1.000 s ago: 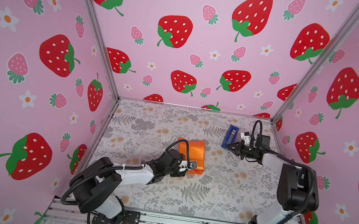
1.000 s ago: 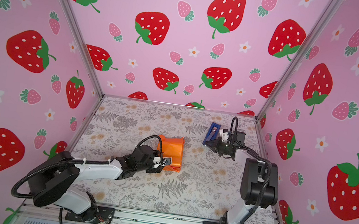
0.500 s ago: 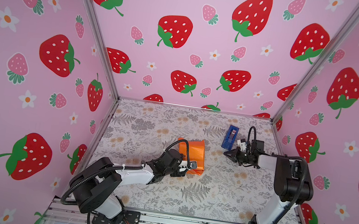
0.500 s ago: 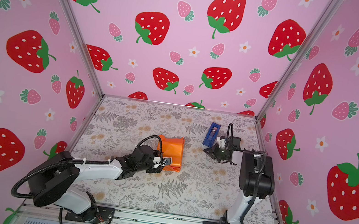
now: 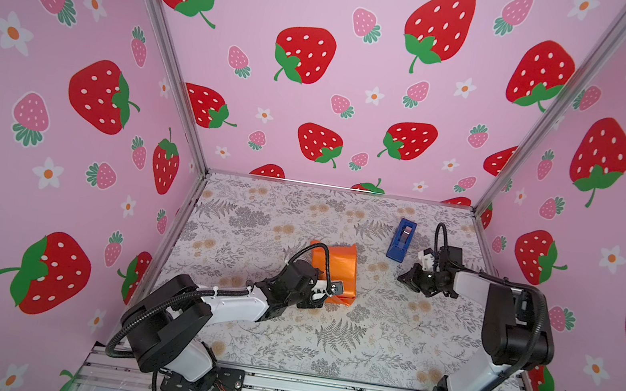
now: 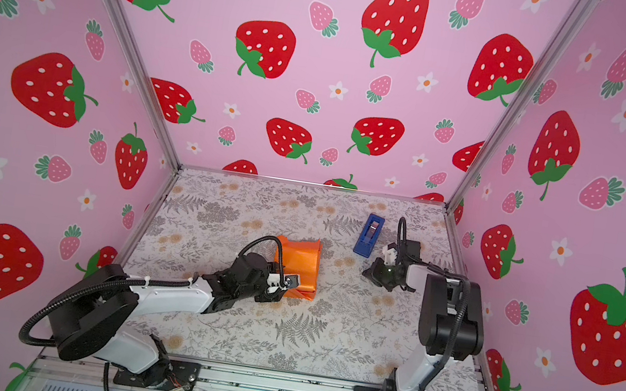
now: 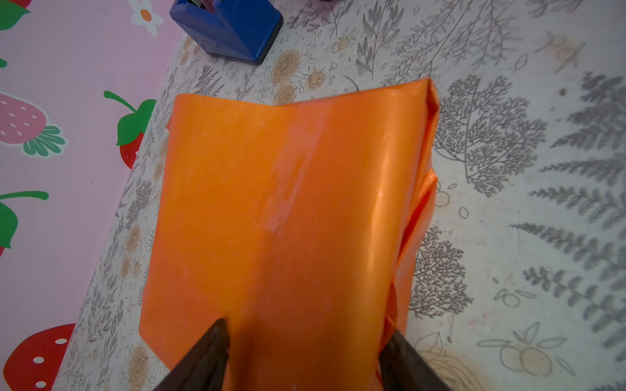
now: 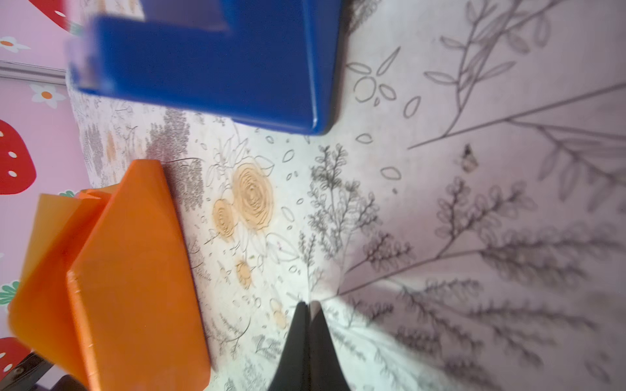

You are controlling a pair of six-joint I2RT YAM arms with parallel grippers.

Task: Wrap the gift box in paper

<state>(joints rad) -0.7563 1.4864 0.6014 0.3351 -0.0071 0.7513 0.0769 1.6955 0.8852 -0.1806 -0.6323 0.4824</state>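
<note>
— Where is the paper?
— On the table, we see it folded orange side out into a boxy shape; the box itself is hidden. Our left gripper clamps its near end.
— And our right gripper?
— Pressed closed, low beside the dispenser, apart from the paper.

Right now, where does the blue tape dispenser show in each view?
Top view: tape dispenser right of centre, toward the back.
Top view: same spot.
Left wrist: top edge, left of middle.
Right wrist: top, blurred, cut off.
Shared landmark: the orange paper, near it in all four.
</note>
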